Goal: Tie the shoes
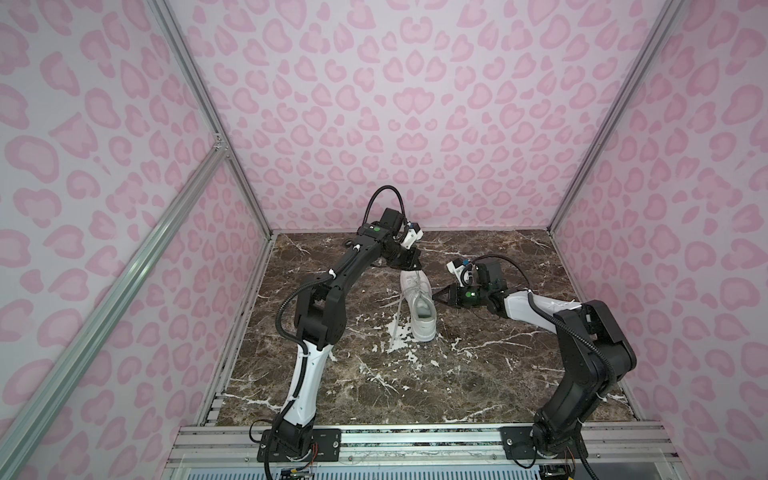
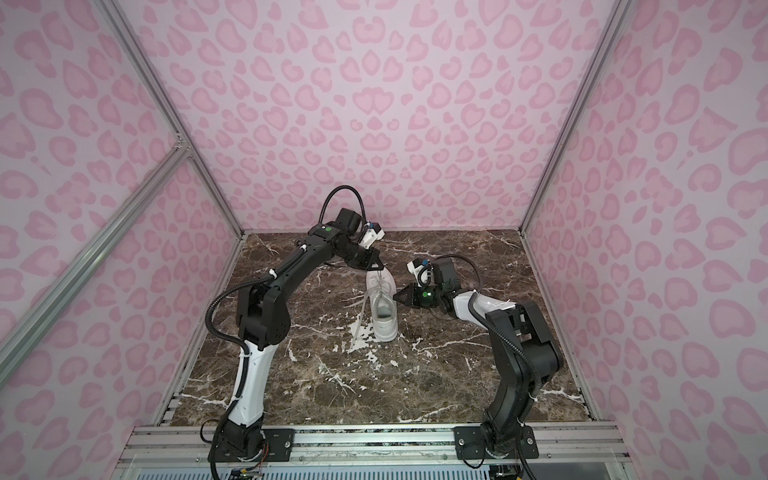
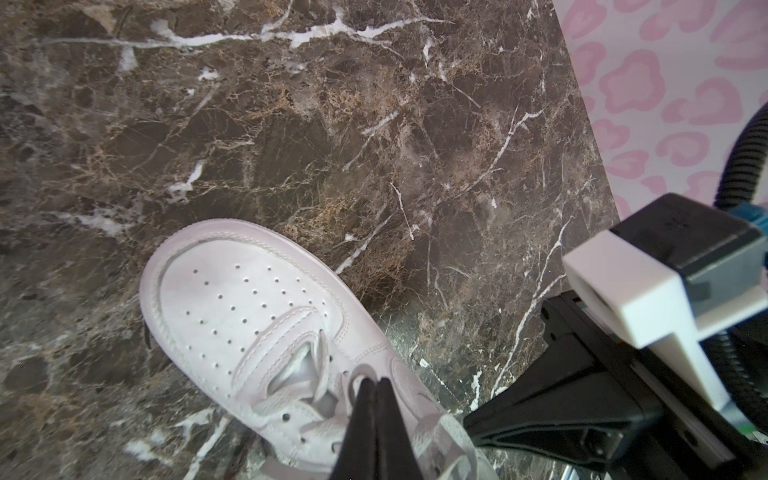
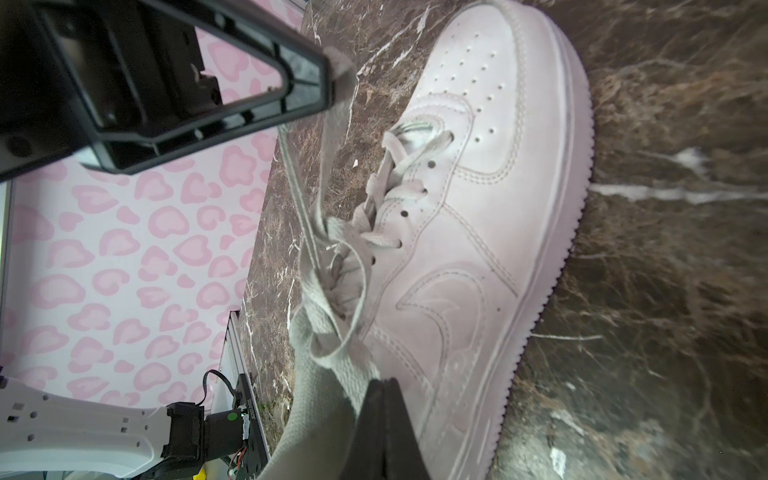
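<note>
The white shoe (image 1: 419, 309) (image 2: 383, 309) stands on the marble table, toe toward the back wall. My left gripper (image 1: 417, 267) (image 2: 380, 266) hangs over the toe, shut on a lace loop (image 3: 360, 376) that rises taut from the eyelets. In the right wrist view this lace (image 4: 320, 166) runs up to the left gripper (image 4: 332, 79). My right gripper (image 1: 434, 297) (image 2: 395, 296) is at the shoe's right side by the tongue, shut on another lace strand (image 4: 332, 399). Both strands meet in a loose crossing (image 4: 328, 249) above the eyelets. A free lace end (image 1: 397, 316) trails on the table, left of the shoe.
The dark marble table (image 1: 374, 386) has white veins that look like lace. Pink patterned walls close in the back and sides, with aluminium frame posts (image 1: 249, 199). Both arm bases sit on the front rail (image 1: 415, 440). The right wrist's camera mount (image 3: 644, 299) is close beside the left gripper.
</note>
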